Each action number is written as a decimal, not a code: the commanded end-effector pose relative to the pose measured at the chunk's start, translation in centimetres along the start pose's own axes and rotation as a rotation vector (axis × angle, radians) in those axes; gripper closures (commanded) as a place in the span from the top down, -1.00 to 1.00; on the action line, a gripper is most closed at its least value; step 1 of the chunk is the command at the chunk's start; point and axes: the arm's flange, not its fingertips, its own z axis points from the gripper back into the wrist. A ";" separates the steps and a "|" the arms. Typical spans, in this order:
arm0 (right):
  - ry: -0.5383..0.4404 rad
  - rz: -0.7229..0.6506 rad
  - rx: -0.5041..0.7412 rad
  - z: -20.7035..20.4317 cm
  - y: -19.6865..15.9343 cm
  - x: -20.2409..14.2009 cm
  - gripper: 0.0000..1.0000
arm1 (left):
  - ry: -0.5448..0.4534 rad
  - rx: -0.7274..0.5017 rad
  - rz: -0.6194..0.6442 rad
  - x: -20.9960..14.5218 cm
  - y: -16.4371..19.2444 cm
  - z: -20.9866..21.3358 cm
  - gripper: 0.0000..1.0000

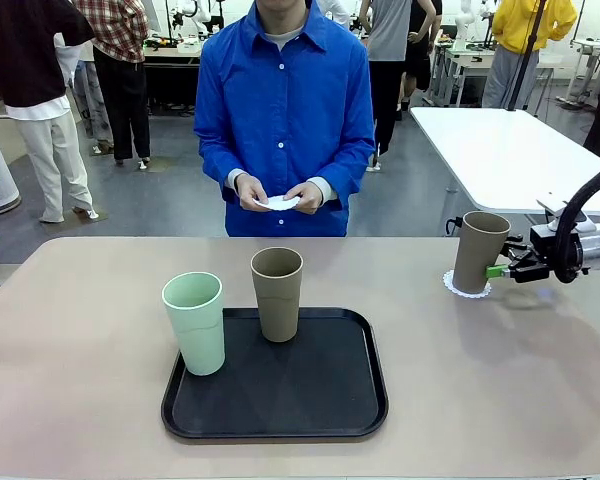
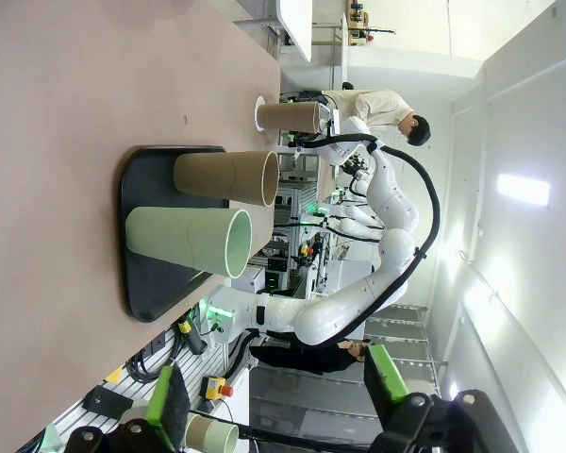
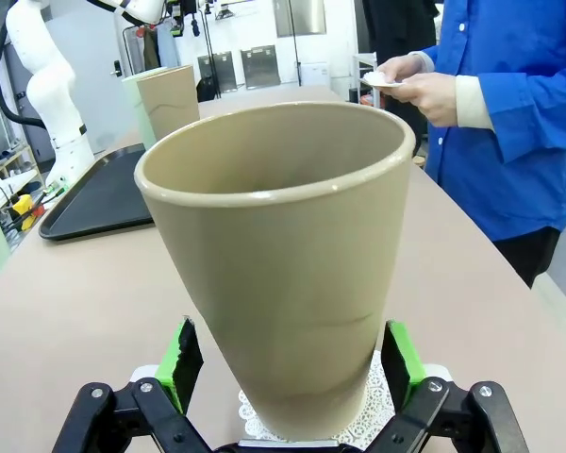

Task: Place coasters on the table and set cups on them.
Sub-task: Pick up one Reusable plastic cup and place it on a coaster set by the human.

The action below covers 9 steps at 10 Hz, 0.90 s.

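You're closing out the first placement: the taupe cup [image 1: 478,250] stands upright on a lacy coaster [image 1: 465,289] at the right edge of the front view, on the table [image 1: 80,400]. Your right gripper [image 1: 497,270] straddles it low down, jaws spread wide and gripping nothing. The pads look just clear of the wall, though that's hard to confirm. Next, back straight off without tipping it.

The left gripper [image 2: 278,396] is spread and empty. A mint cup [image 1: 194,322] and second taupe cup [image 1: 277,293] wait on the black tray [image 1: 320,405], lower centre. The person holds a white coaster [image 1: 277,203], upper centre.
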 end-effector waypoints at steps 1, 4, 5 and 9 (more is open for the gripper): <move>-0.014 -0.030 0.002 0.4 -1.0 0.3 1.00 | 0.002 -0.007 -0.010 -0.1 -0.1 0.2 1.00; -0.019 -0.026 -0.019 1.4 -0.8 0.5 1.00 | 0.002 -0.007 -0.010 -0.1 -0.1 0.2 1.00; -0.017 -0.025 -0.027 1.7 -0.7 0.5 1.00 | 0.002 -0.007 -0.010 -0.1 -0.1 0.2 1.00; 0.019 -0.114 -0.127 3.6 0.9 0.7 1.00 | 0.002 -0.007 -0.010 -0.1 -0.1 0.2 1.00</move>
